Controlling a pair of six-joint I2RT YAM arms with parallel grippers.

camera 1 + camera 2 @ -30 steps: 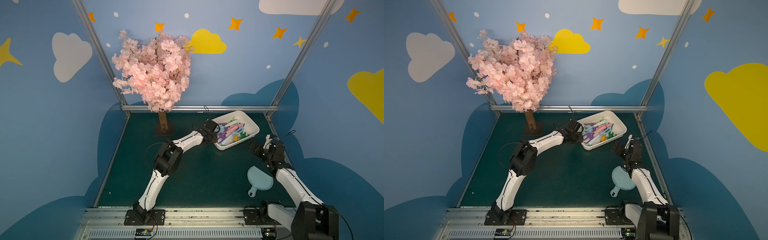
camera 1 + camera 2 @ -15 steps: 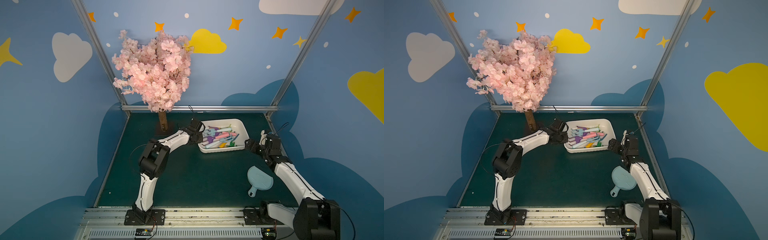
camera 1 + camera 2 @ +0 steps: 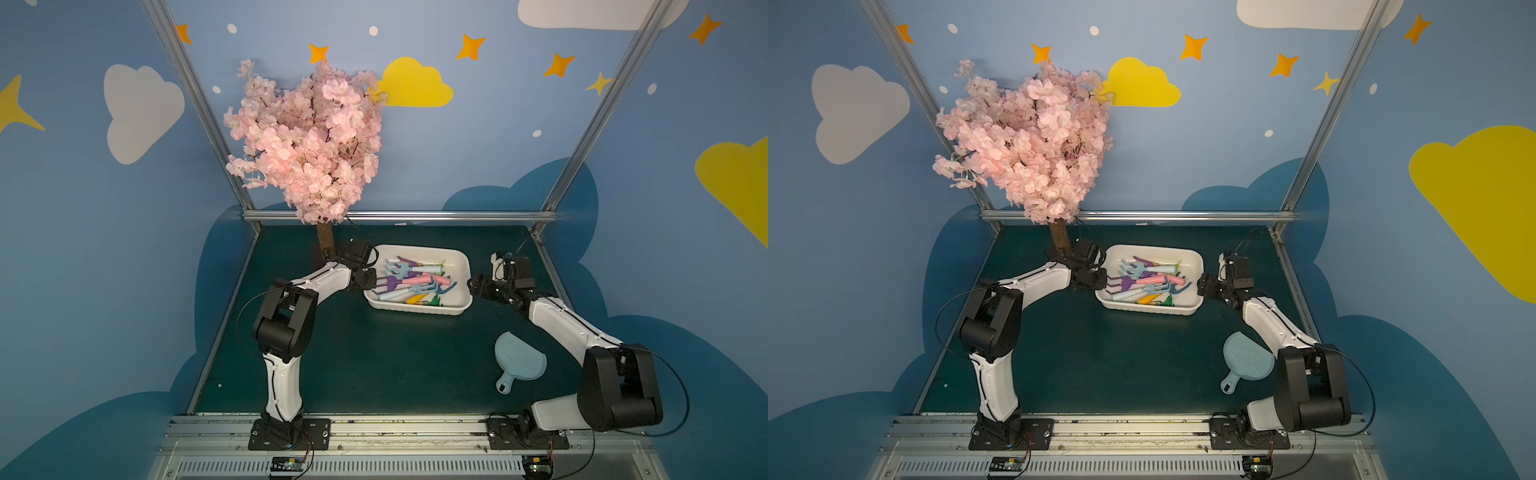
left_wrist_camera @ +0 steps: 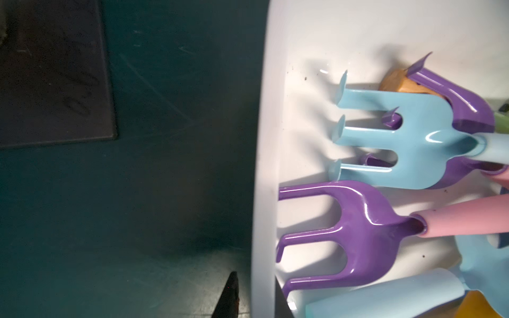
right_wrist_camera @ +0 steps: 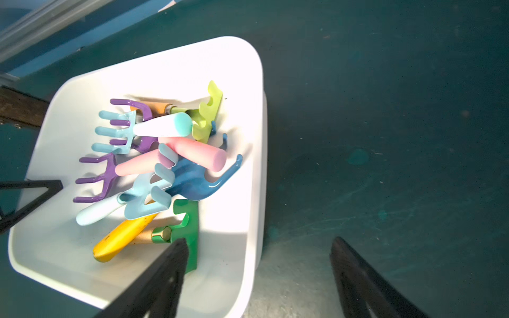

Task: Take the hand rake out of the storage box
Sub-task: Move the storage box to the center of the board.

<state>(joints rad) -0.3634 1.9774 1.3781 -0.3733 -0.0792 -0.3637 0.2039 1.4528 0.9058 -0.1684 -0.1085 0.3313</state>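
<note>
Left arm (image 3: 324, 282): bent at the elbow, with the forearm stretched far and rightward from the near-left base.
Left gripper (image 3: 375, 286): clamped on the left rim of the storage box (image 3: 415, 309), with one finger (image 4: 230, 294) seen outside the wall.
Right arm (image 3: 569, 328): bent at the elbow, with the forearm stretched far and leftward.
Right gripper (image 5: 259, 242): jaws set wide apart with nothing gripped, one finger placed over the box's inside and one outside its right end.

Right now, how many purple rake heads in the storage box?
2. One purple head, tines at the storage box rim; second purple head beneath the light-blue rake head. More may be buried.
</note>
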